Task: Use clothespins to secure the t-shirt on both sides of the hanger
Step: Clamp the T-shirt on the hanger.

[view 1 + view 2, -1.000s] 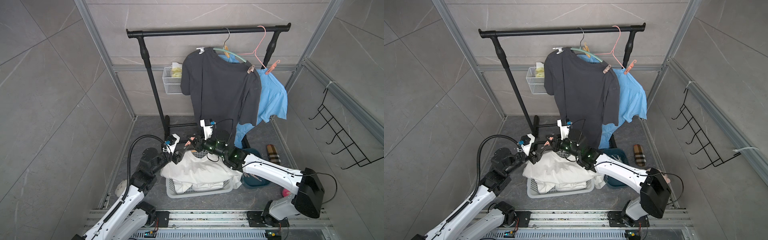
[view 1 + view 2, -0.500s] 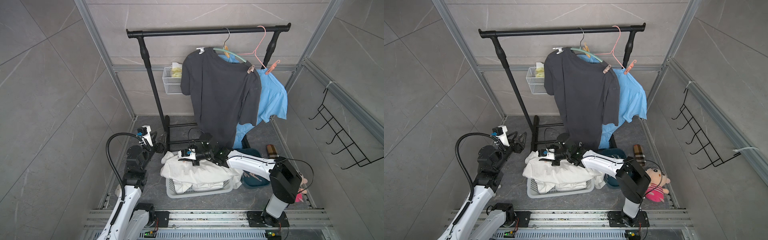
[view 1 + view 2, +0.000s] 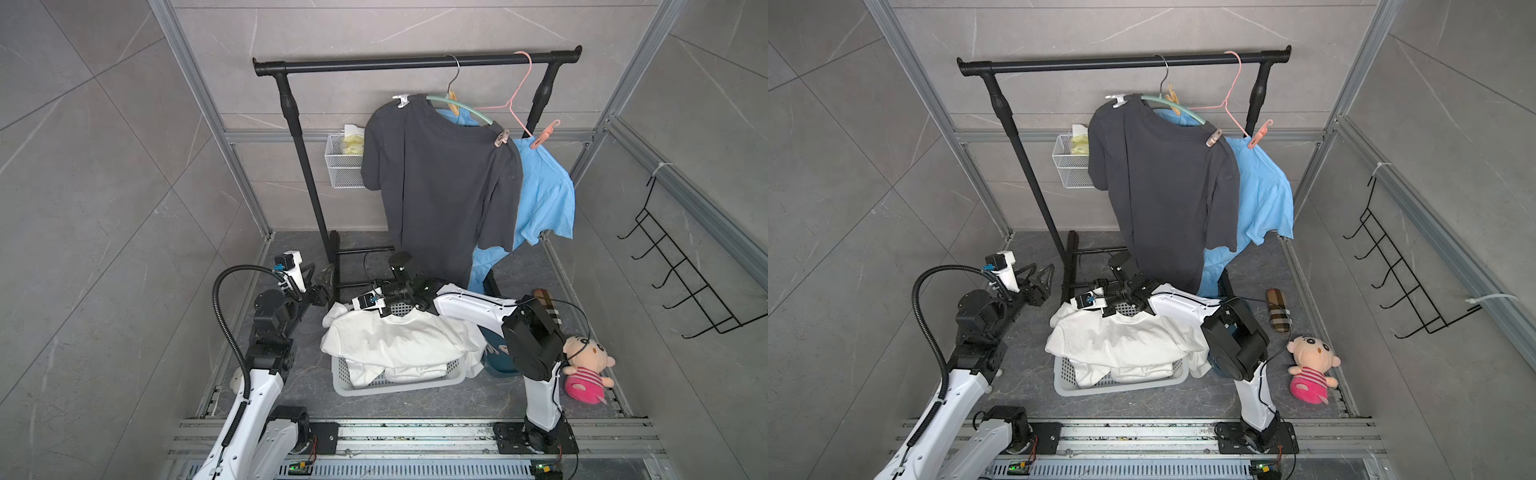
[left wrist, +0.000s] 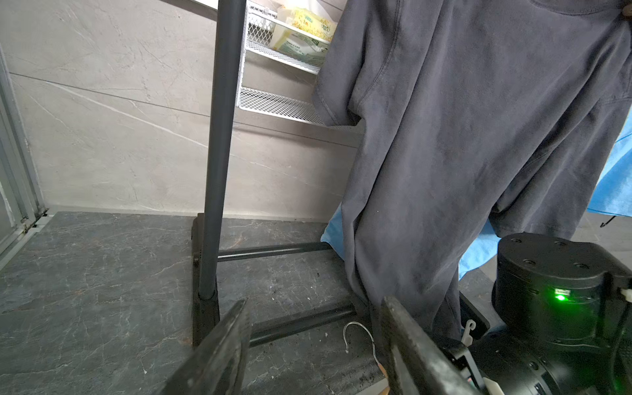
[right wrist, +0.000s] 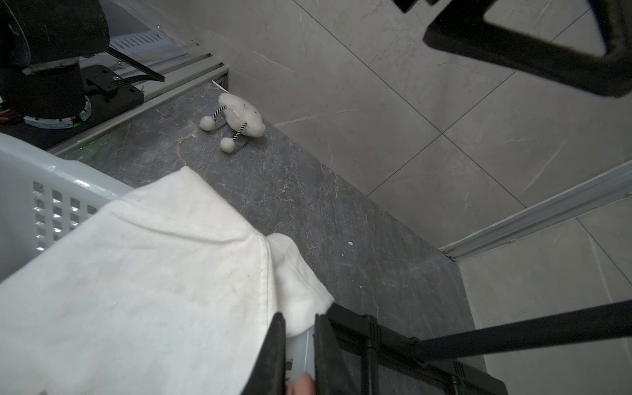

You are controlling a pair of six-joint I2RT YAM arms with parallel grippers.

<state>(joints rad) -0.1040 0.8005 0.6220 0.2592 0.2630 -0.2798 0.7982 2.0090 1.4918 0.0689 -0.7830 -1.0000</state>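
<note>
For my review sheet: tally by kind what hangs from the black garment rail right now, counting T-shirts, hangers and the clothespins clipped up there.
T-shirts: 2, dark grey T-shirt, blue T-shirt
Hangers: 2, green hanger, pink hanger
Clothespins: 4, white clothespin, tan wooden clothespin, beige-pink clothespin, pink clothespin
Total: 8

The left arm (image 3: 257, 395) rises from the near left, bends at the elbow and reaches toward the far side. The left gripper (image 4: 314, 307) is held well above the floor with its jaws well apart. The right arm (image 3: 469, 305) folds at the elbow on the near right and stretches low toward the left. The right gripper (image 5: 299, 345) has its jaws drawn nearly together.
</note>
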